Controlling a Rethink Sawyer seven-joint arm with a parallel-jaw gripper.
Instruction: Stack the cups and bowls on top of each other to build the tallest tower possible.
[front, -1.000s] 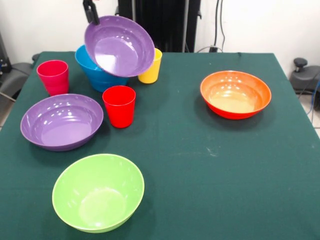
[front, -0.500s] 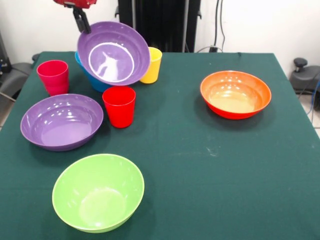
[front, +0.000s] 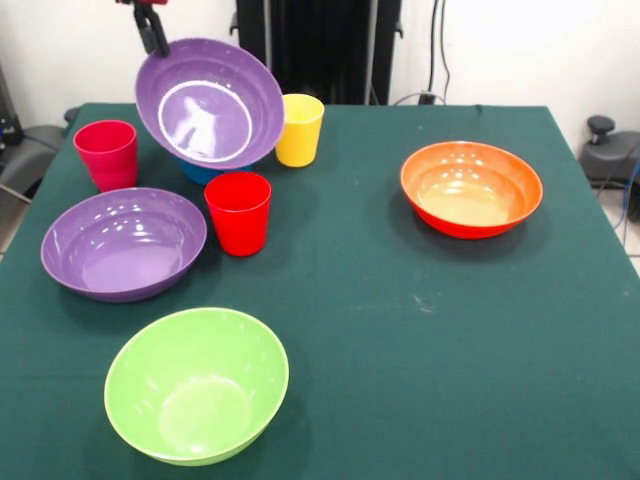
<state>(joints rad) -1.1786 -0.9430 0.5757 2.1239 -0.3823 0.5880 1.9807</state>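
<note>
At the upper left of the front view, the gripper (front: 153, 40) has its jaws clamped on the top rim of a purple bowl (front: 210, 103), which hangs below and to the right of them, tilted steeply so its inside faces the camera. Directly beneath that bowl a blue bowl (front: 203, 172) sits on the green counter (front: 400, 310), mostly hidden behind it. Right of the jaws stands the yellow cup (front: 299, 130); below them sit the pink cup (front: 106, 153), red cup (front: 238, 212), second purple bowl (front: 123, 243) and lime green bowl (front: 196, 384). The orange bowl (front: 471, 188) lies far right.

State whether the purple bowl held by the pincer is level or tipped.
Tipped: the held purple bowl faces the camera, its rim gripped by the pincer.
</note>
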